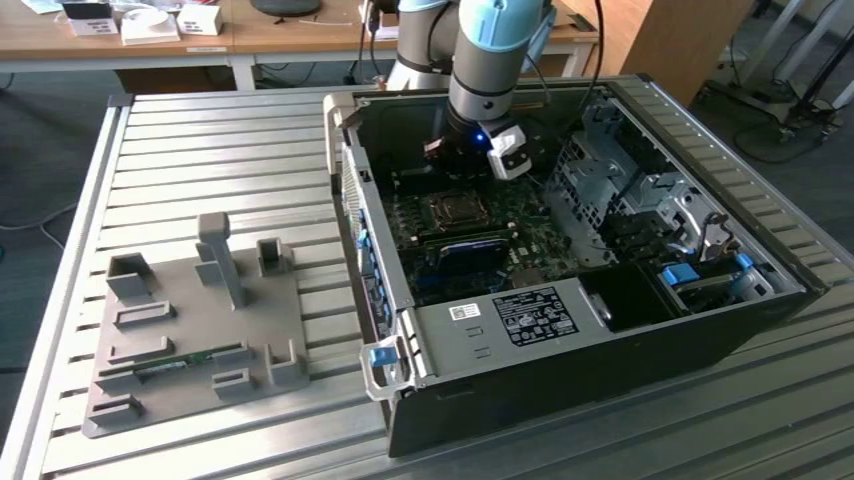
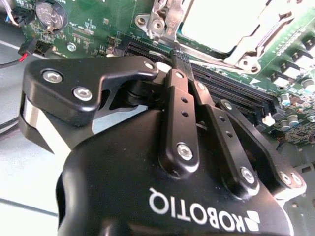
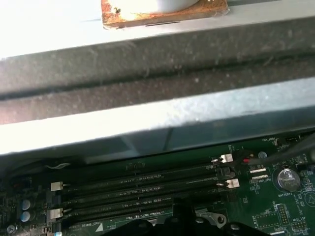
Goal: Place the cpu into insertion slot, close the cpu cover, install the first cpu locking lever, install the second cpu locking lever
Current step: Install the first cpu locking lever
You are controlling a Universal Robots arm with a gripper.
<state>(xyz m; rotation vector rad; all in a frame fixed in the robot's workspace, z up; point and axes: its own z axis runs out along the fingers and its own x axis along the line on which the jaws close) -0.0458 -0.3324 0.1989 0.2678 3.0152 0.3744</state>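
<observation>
Gripper (image 2: 178, 55): black, fingers pressed close together with nothing between them, tips down just beside the metal frame of the socket. In the exterior view (image 1: 461, 165), reaching down into the open computer case.

Cpu (image 2: 224, 22): flat, square, bright silvery top, lying in the socket on the green board. In the exterior view (image 1: 455, 207), a small dull square in the middle of the socket.

Insertion slot (image 1: 455, 209): small square socket with a metal rim, on the dark green motherboard, just under the gripper.

Cpu cover (image 2: 251, 51): shiny silver frame around the chip, lying low over it; fully shut or not, cannot tell.

Locking lever (image 2: 165, 17): thin silver metal piece by the frame's corner, close to the gripper tips; hooked or free, cannot tell.

Memory slots (image 3: 142, 184): long, thin, black, side by side with white clips at the ends, next to the socket.

Computer case (image 1: 747, 320): big, black, side open, lying on a ribbed metal table (image 1: 214, 160).

Grey holder tray (image 1: 187, 340): on the table, at the exterior view's left of the case.
</observation>
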